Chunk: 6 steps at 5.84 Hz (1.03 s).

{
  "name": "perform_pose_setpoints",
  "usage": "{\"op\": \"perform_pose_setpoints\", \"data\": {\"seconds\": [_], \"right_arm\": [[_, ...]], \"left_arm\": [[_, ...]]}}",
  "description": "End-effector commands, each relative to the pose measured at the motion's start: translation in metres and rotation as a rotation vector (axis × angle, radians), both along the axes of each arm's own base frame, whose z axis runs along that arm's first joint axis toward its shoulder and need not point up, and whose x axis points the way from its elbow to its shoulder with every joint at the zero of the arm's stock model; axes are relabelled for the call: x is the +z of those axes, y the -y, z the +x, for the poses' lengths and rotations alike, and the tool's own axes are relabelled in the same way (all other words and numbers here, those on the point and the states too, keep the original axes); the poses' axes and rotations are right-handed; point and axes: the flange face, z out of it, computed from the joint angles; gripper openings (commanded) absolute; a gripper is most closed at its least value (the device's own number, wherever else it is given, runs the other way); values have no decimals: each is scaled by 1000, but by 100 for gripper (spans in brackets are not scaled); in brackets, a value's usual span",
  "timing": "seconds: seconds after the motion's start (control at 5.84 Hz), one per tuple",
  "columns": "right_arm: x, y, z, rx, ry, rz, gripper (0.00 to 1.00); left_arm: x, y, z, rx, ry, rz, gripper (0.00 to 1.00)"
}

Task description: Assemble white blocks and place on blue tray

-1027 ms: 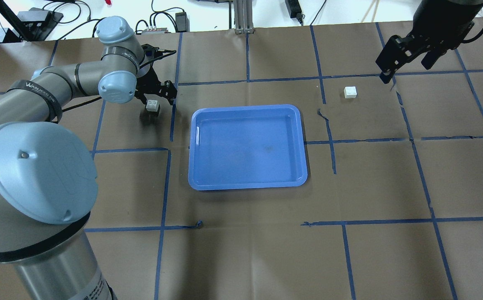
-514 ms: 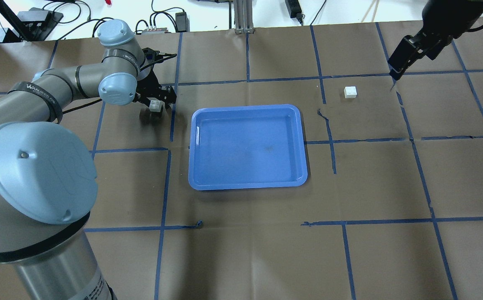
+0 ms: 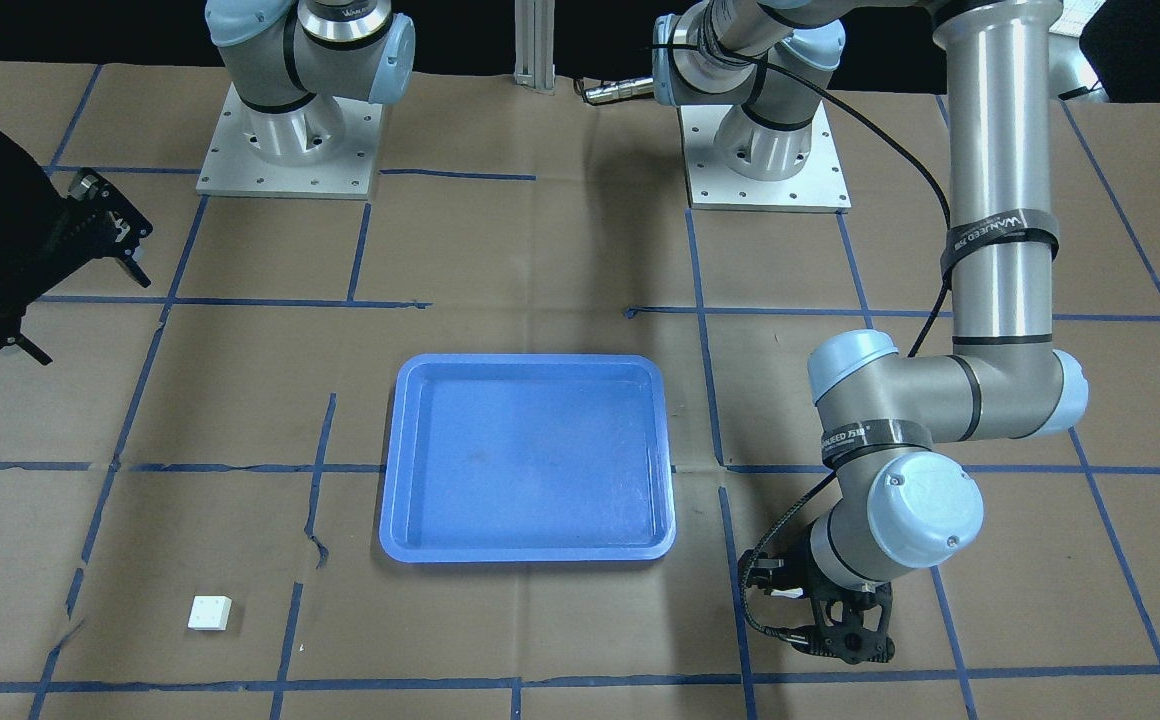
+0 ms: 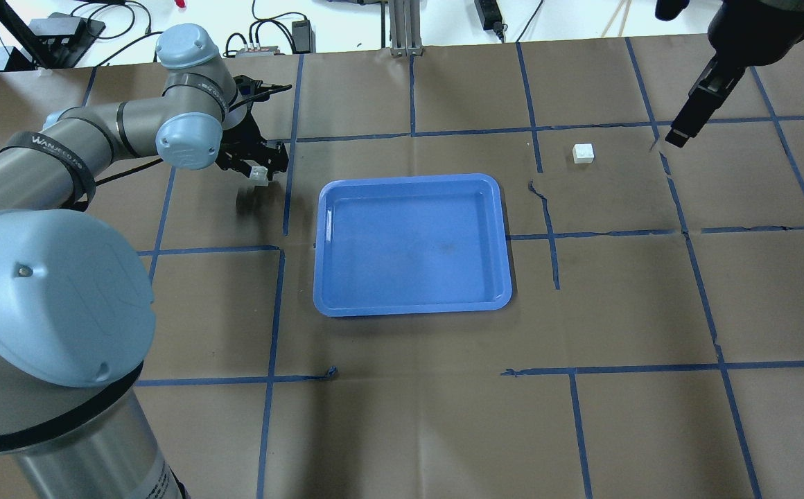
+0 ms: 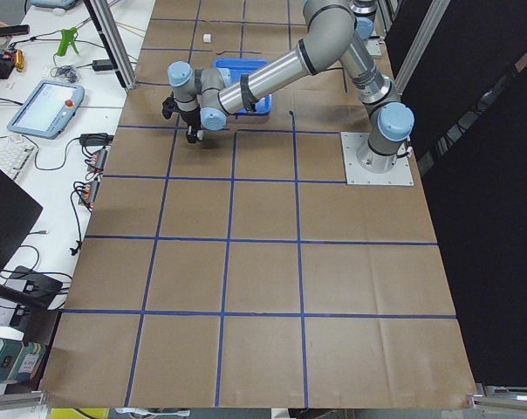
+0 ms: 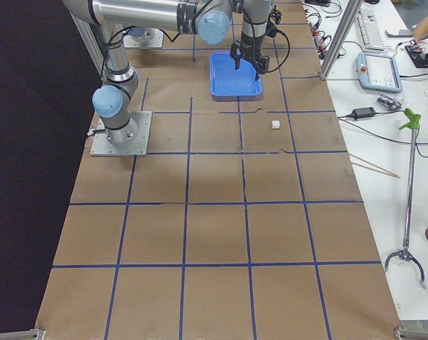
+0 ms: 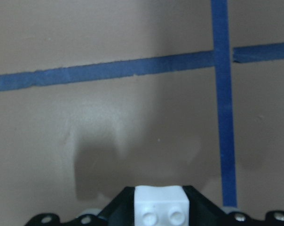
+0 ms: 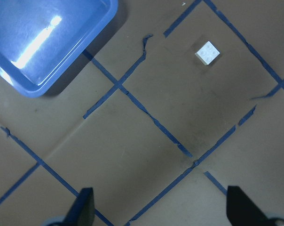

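Gripping one white block [image 7: 161, 205] between its black fingers, the left claw [image 4: 256, 166] was noted closed on that piece. Two studs were seen on the block's face in the left wrist view. The block was still resting on the brown table [image 4: 409, 416], with a shadow cast on the paper beside it. In the overhead view this claw was placed near the upper left corner of the blue tray [image 4: 409, 309], outside the rim.

The second white block [image 4: 583, 153] was recorded lying flat on the table, studs up, well apart from the tray on its right side and untouched by either claw. The right claw [image 8: 161, 209] was held high above the table, fingers spread wide with nothing between them, the second block being seen far ahead of it in its wrist view. Blue tape lines [image 4: 412, 134] were marked across the paper in a grid. No block was found on the tray.
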Motion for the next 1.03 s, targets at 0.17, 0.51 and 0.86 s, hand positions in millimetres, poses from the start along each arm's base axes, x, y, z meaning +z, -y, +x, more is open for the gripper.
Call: {"op": "perform_pose_setpoints", "data": {"seconds": [0.17, 0.51, 0.86], "right_arm": [[-67, 58, 1, 499, 121, -53, 100], [-120, 95, 0, 660, 179, -84, 100], [-174, 127, -23, 671, 260, -68, 100]], "left_arm": [[57, -46, -56, -169, -11, 43, 5], [64, -95, -137, -644, -17, 49, 5], [57, -113, -194, -1156, -15, -1, 3]]}}
